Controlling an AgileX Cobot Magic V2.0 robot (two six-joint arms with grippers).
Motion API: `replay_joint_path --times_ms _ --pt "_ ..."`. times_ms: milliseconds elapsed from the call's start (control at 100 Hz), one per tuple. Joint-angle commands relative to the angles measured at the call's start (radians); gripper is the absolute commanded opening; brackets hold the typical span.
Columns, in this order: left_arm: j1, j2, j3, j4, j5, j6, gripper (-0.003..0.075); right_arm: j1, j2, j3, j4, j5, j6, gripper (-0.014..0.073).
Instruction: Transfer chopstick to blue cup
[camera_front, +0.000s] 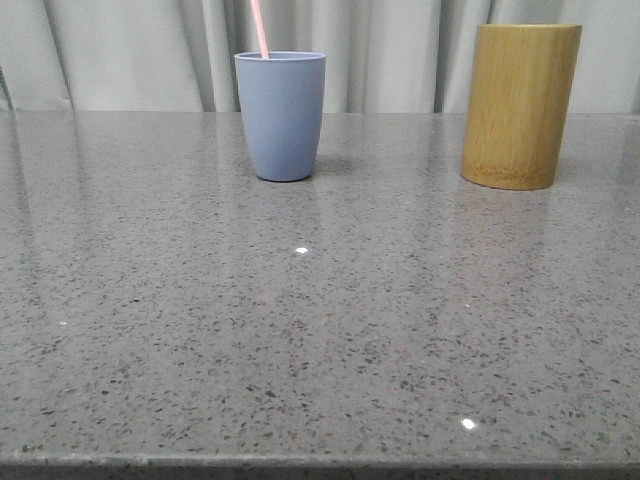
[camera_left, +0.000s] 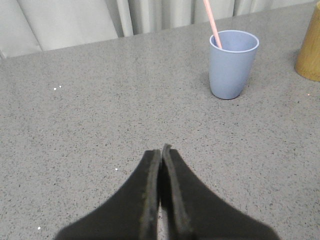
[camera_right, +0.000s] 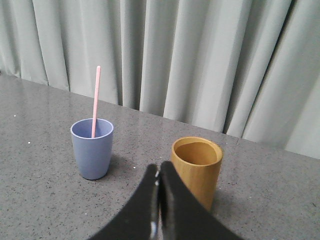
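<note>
Left claw (camera_left: 161, 155) and right claw (camera_right: 159, 172) pressed together, empty; chopstick (camera_right: 94, 100) stands inside blue cup (camera_right: 92, 149); transfer looks finished, nothing further required.

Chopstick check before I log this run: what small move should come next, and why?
Probably none beyond parking both arms. The chopstick stands in the blue cup, leaning on its rim, and the bamboo holder looks empty. The left end effector and right end effector are shut on nothing.
</note>
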Motion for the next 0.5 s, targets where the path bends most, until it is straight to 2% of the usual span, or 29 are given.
replay_joint_path --times_ms 0,250,490 --pt "0.001 -0.058 0.012 -0.011 -0.091 -0.013 -0.0019 -0.008 -0.068 0.033 -0.013 -0.1 0.0 -0.006" --pt "0.001 -0.22 0.113 -0.023 -0.091 -0.013 -0.0019 -0.008 -0.204 0.138 -0.013 -0.121 0.006 -0.006" --pt "0.001 -0.25 0.127 -0.023 -0.087 -0.013 -0.0019 -0.008 -0.213 0.144 -0.012 -0.128 0.008 -0.006"
